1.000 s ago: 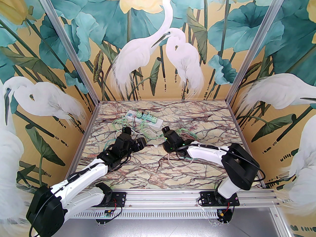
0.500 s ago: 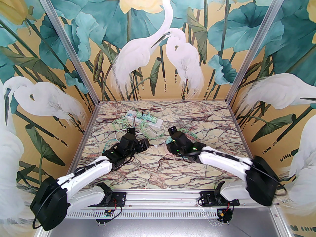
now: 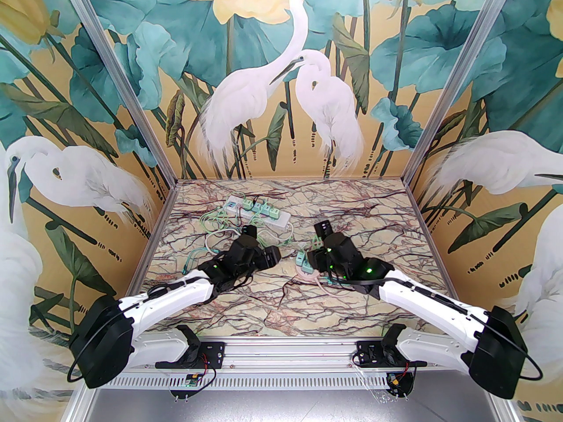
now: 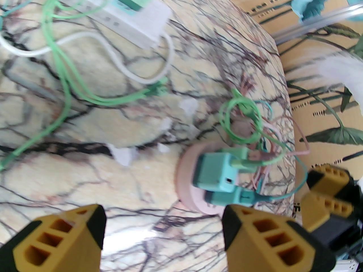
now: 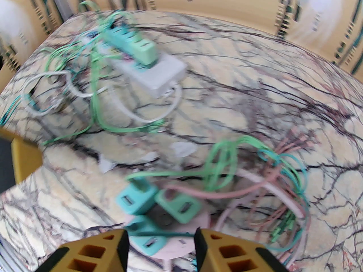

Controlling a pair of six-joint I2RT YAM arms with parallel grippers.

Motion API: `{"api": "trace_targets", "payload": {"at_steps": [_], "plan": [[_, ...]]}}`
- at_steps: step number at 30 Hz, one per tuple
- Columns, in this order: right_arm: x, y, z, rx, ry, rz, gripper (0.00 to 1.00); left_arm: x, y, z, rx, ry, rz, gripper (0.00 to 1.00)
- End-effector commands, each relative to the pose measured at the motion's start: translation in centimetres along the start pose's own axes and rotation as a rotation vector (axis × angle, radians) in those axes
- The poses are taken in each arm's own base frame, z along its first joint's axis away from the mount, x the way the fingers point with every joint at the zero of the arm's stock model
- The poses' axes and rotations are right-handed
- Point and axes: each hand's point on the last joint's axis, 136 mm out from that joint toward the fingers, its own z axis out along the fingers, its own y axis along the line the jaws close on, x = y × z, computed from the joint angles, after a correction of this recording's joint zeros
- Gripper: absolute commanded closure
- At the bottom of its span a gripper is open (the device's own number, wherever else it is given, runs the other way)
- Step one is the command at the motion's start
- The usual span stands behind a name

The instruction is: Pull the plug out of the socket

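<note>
Alignment between the right gripper [image 5: 161, 238] and the nearest teal plug [image 5: 146, 238] is what the coming move is judged to turn on. The round pink socket [image 5: 202, 221] is found near the middle of the marble surface [image 3: 264, 310], a little toward its right edge. Three plugs are seated on its face: the nearest teal plug, with a second teal plug [image 5: 136, 198] and a green plug [image 5: 178, 205] beyond it. From the right wrist, the nearest plug is seen directly ahead of the fingertips, at the mouth of the jaws and closer to the finger on that view's left. The jaws are held partly apart and nothing is clamped, though whether that finger touches the plug cannot be told. The plug's body is taken to stand up off the socket's face, so a pull away from that face, not along the surface, is judged to be called for. The left gripper [image 4: 163, 222] is spread wide and empty. The socket is seen ahead of it and off to its right, apart from its fingertips, so the right arm is judged the nearer. A white power strip [image 3: 281, 223] is set toward the far edge, left of centre. Cables [image 5: 283, 166] are tangled just beside the socket, and drag from them may be expected.
</note>
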Motion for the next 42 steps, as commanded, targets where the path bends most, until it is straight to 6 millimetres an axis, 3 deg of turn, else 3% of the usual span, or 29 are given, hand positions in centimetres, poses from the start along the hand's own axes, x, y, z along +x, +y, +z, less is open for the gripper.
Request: {"api": "trace_targets", "payload": {"at_steps": [1, 8, 13, 18, 22, 24, 27, 33, 42], "plan": [[1.1, -0.6, -0.4, -0.016, 0.027, 0.045, 0.57, 0.3, -1.5, 0.8, 0.020, -0.006, 0.004, 0.27], [3.0, -0.9, -0.6, -0.034, 0.037, 0.052, 0.57, 4.0, -3.3, 2.3, 0.026, 0.030, 0.009, 0.28], [3.1, -0.7, -1.1, -0.058, 0.016, 0.058, 0.57, 6.4, -4.7, 3.7, 0.051, 0.066, 0.003, 0.28], [2.6, 0.7, -2.4, -0.110, -0.027, 0.016, 0.57, 5.8, -3.4, 3.9, -0.025, 0.029, 0.015, 0.28], [2.5, 0.6, -2.5, -0.084, -0.035, 0.000, 0.55, 5.6, -2.7, 4.0, -0.054, 0.011, 0.034, 0.26], [1.7, -0.6, -2.5, -0.011, -0.052, 0.010, 0.54, 6.1, -2.4, 4.5, -0.058, 0.026, 0.028, 0.27], [0.1, -2.5, -3.0, 0.062, -0.076, 0.050, 0.57, 7.1, -2.9, 5.3, -0.017, 0.062, 0.010, 0.28], [-2.4, -4.4, -3.0, 0.057, -0.059, 0.126, 0.54, 8.7, -4.0, 6.9, -0.004, 0.107, 0.028, 0.28], [-1.4, -4.4, -1.8, 0.043, -0.016, 0.152, 0.53, 8.8, -5.7, 6.9, -0.106, 0.008, 0.151, 0.26]]}}
